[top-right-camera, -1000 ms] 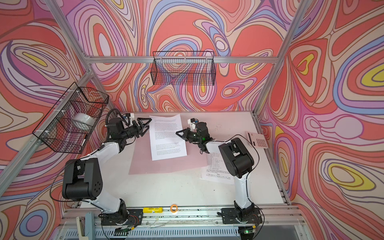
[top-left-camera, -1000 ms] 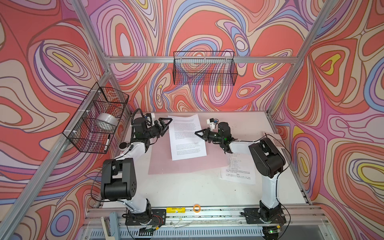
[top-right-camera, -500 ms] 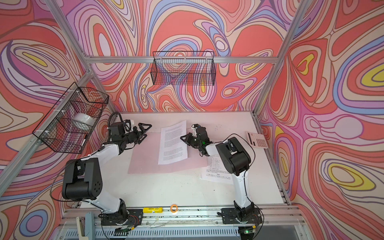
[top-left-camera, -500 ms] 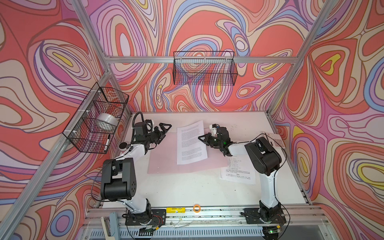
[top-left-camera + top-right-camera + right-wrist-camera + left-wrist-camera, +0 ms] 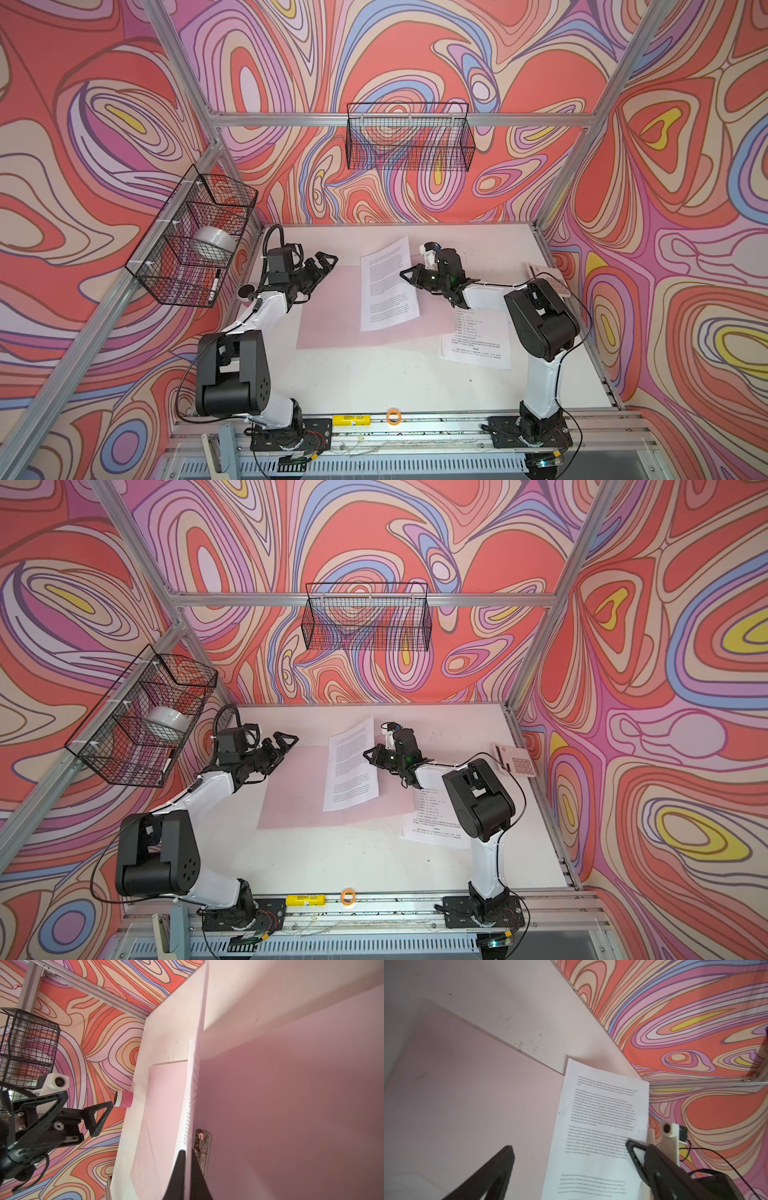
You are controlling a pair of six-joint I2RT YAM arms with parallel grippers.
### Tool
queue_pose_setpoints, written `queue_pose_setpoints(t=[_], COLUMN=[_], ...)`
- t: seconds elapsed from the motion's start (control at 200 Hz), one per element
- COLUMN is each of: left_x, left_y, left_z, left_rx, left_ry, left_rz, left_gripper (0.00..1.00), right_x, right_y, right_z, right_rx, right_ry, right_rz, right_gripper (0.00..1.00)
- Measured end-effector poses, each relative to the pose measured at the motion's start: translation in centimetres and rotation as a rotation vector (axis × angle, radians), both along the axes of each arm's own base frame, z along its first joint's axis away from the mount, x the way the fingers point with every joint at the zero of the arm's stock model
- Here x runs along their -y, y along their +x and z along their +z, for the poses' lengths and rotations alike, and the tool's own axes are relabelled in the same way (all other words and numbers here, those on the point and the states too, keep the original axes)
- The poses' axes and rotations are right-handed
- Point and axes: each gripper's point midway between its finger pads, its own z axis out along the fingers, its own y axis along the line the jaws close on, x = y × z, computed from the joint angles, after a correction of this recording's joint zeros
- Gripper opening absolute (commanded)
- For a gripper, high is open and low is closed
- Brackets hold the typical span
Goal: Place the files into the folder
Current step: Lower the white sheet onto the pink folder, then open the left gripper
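Right end effector (image 5: 405, 274) clenched on the edge of a printed sheet (image 5: 388, 286). I see the sheet tilted up over the open pink folder (image 5: 332, 328), which lies flat on the surface (image 5: 374, 386). Left end effector (image 5: 328, 262) released, jaws spread, empty, near the folder's far left corner. Second sheet (image 5: 478, 338) lies just beside the folder, under my right arm.

In the right wrist view the held sheet (image 5: 192, 1093) shows edge-on, its print unreadable, and hides part of the clip (image 5: 204, 1147) on the folder (image 5: 291, 1105). The right pincer (image 5: 188, 1164) is cut off at the view's edge. In both top views the right arm (image 5: 540, 328) covers part of the second sheet (image 5: 478, 345). In a top view it also hides part of the calculator (image 5: 550, 277).
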Motion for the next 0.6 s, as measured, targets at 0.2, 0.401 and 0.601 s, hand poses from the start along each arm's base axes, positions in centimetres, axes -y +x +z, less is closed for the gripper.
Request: queue_pose_setpoints(t=[0.2,0.401,0.601], left_x=[-3.0,-6.1,-6.8], left_y=[-1.4,-2.0,-1.9], left_z=[-0.5,-2.0,-4.8], left_rx=[-0.047,-0.094,-0.166], left_ry=[0.142,0.171,0.158], left_rz=[0.1,0.165,0.163], left_gripper=[0.99,0.99,0.98], right_x=[-0.4,-1.5,-2.4], right_y=[-0.4,-1.1,-1.1], right_z=[0.0,0.1,0.2], right_rx=[0.006,0.001,0.001], right_ry=[-0.004,0.006,0.039], right_rz=[0.02,0.04,0.03], right_gripper=[0.0,0.0,0.0])
